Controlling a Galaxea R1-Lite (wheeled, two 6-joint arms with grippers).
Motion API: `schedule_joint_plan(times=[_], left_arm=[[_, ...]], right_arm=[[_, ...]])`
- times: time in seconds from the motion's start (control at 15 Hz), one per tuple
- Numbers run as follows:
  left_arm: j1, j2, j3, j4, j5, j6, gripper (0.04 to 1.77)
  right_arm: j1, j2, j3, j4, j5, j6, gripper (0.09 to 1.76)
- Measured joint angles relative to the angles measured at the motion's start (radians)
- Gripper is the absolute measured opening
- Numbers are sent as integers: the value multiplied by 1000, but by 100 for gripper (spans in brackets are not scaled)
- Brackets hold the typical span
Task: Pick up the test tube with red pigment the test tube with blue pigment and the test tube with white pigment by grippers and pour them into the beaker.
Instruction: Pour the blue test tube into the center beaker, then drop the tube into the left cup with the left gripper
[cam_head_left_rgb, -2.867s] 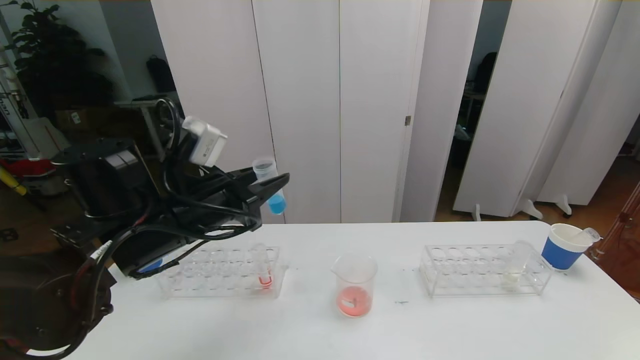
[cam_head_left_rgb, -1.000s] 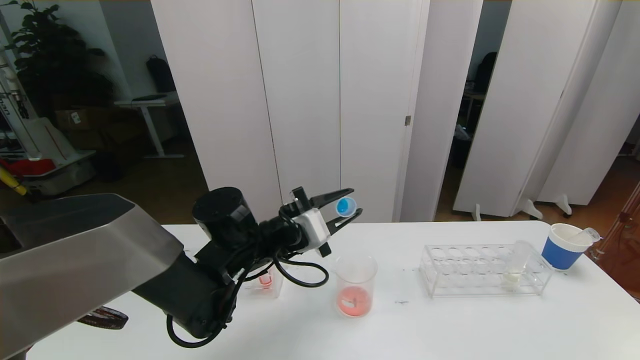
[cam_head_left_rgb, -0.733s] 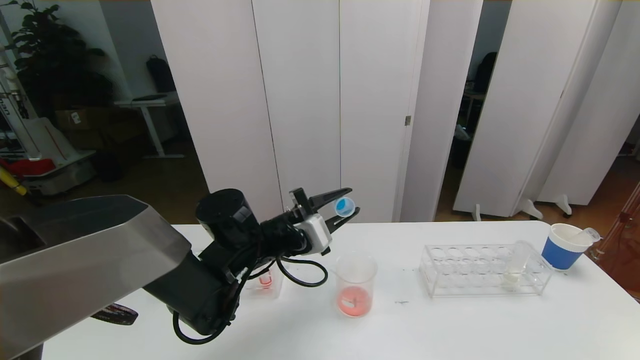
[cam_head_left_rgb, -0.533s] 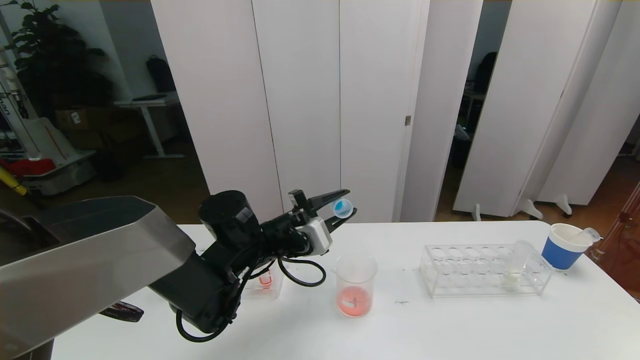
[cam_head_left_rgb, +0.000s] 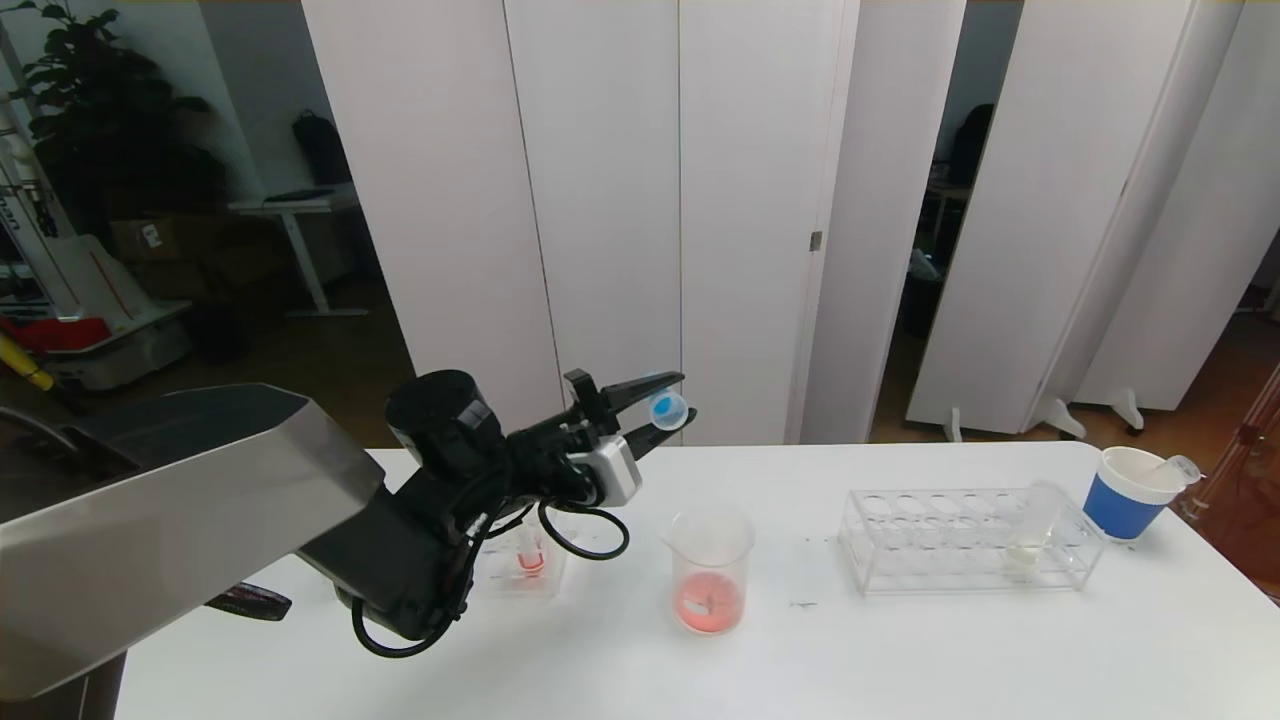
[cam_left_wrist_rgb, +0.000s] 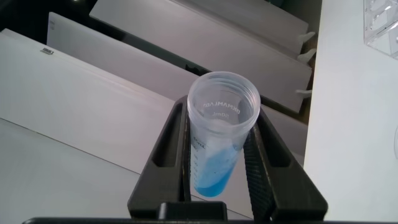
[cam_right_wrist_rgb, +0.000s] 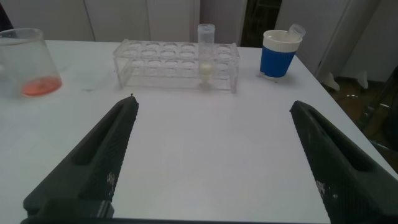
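Table (cam_head_left_rgb: 900, 660): beaker (cam_head_left_rgb: 710, 570); racks (cam_head_left_rgb: 965, 540); cup (cam_head_left_rgb: 1130, 492)

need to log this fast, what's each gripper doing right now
Left gripper: shut on the test tube with blue pigment, held up beside the beaker.
Right gripper: open, holding nothing.

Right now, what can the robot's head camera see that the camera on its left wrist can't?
Of the two, only the head view shows the red liquid in the beaker, the white pigment tube in its rack, the red tube and the blue paper cup. Only the left wrist view shows faint raised lettering inside the tube's open mouth. Both show the left gripper shut on the blue pigment tube, lifted above the table.
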Motion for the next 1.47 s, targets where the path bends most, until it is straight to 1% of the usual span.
schedule_joint_plan(times=[0.07, 0.13, 0.2, 0.33, 0.73, 1.47], left_arm=[[8, 1, -3, 0, -41, 11, 57], [12, 2, -6, 0, -59, 25, 57], [14, 3, -8, 0, -62, 35, 57], [14, 10, -19, -1, -61, 78, 57], [8, 56, -44, 0, -56, 121, 57], [11, 90, -59, 0, -49, 237, 57]], right_arm=[[0, 0, 0, 0, 0, 0, 175], [0, 0, 0, 0, 0, 0, 175], [0, 0, 0, 0, 0, 0, 175], [0, 0, 0, 0, 0, 0, 175], [0, 0, 0, 0, -1, 0, 175], [0, 0, 0, 0, 0, 0, 175]])
